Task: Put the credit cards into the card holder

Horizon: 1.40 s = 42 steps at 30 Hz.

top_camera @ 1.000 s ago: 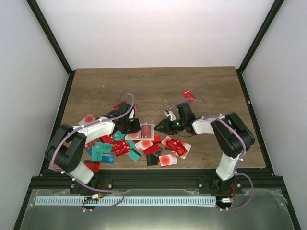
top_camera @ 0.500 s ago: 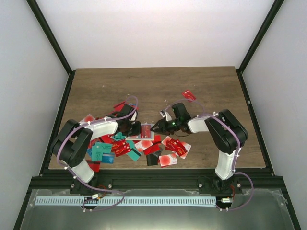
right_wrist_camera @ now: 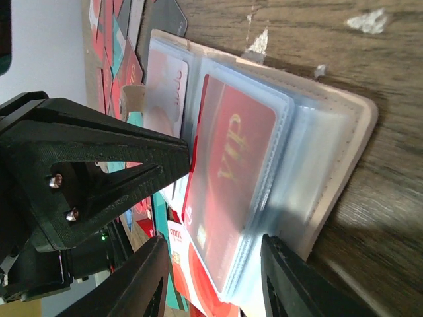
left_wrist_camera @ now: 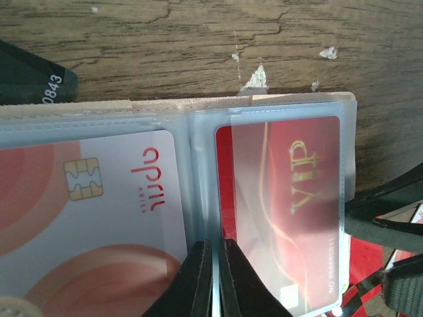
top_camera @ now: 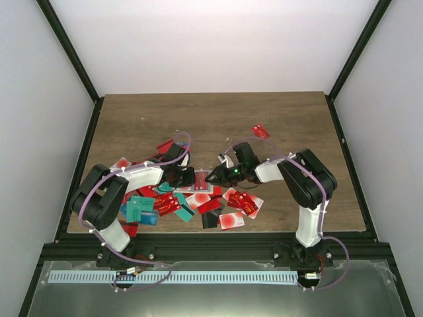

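Observation:
The card holder (top_camera: 201,180) lies open on the wood, beige cover down and clear sleeves up. A red VIP card (left_wrist_camera: 291,211) sits in its right sleeve (right_wrist_camera: 228,178). A white-and-red card (left_wrist_camera: 99,218) fills the left sleeve. My left gripper (left_wrist_camera: 215,261) is shut on a thin clear sleeve edge at the holder's middle fold (top_camera: 193,178). My right gripper (right_wrist_camera: 218,277) is open, its fingers standing either side of the stacked sleeves' edge (top_camera: 211,177). Loose credit cards (top_camera: 168,203) lie scattered by the holder.
More red and white cards (top_camera: 241,203) lie to the right of the holder, and one red card (top_camera: 260,131) sits alone farther back. A black card (left_wrist_camera: 33,79) lies beside the holder's far left corner. The table's front edge (top_camera: 218,232) is close in front of the pile.
My left gripper has closed on the sleeve edge. My right gripper has slid left up to the holder's right side.

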### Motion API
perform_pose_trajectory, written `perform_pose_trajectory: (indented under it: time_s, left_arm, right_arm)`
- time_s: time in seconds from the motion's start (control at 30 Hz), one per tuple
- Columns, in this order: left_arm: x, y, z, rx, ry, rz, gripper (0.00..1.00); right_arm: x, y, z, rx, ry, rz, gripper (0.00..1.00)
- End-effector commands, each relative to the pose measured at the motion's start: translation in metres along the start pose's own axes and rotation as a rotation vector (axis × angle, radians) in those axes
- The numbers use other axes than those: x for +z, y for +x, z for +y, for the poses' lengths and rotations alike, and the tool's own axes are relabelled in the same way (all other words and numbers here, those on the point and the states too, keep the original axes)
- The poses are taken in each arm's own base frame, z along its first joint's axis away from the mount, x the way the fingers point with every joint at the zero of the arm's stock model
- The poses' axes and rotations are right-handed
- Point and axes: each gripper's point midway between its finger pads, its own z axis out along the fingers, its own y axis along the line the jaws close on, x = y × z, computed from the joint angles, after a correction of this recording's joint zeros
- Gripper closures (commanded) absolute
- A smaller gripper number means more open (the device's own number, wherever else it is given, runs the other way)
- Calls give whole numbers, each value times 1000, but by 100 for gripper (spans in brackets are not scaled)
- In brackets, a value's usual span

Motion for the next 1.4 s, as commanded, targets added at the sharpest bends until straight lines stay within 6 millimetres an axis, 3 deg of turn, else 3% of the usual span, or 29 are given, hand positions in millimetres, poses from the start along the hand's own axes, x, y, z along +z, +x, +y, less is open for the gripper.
perform_pose_trajectory:
  time_s: [0.0, 1.1, 1.37]
  left_arm:
    - [8, 10, 3, 15, -3, 30, 94]
    - [13, 6, -30, 25, 74, 34, 95]
    - [2, -6, -34, 18, 69, -24, 95]
  right_arm:
    - [8, -6, 5, -9, -6, 1, 59]
    - [-5, -11, 24, -73, 22, -27, 59]
    - [-6, -13, 30, -75, 11, -25, 60]
